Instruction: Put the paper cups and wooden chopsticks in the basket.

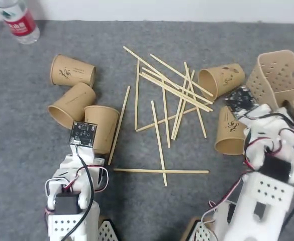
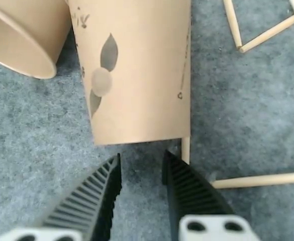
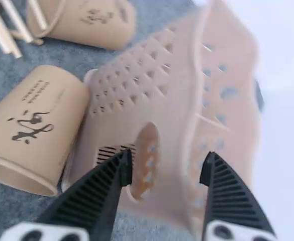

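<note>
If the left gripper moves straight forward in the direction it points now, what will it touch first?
Most likely the brown paper cup lying directly ahead of the open left gripper, though the gap between them is hard to judge.

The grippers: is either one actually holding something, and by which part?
Nothing is clamped. The right gripper stands open astride a perforated wall of the basket; the left gripper, also open and empty, sits just short of a paper cup.

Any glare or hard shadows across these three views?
High view: even light, faint shadows beside the chopsticks and paper cups. Left wrist view: soft shadow under the cup edge, ahead of the left claw. Right wrist view: background beyond the basket washes out to white.
</note>
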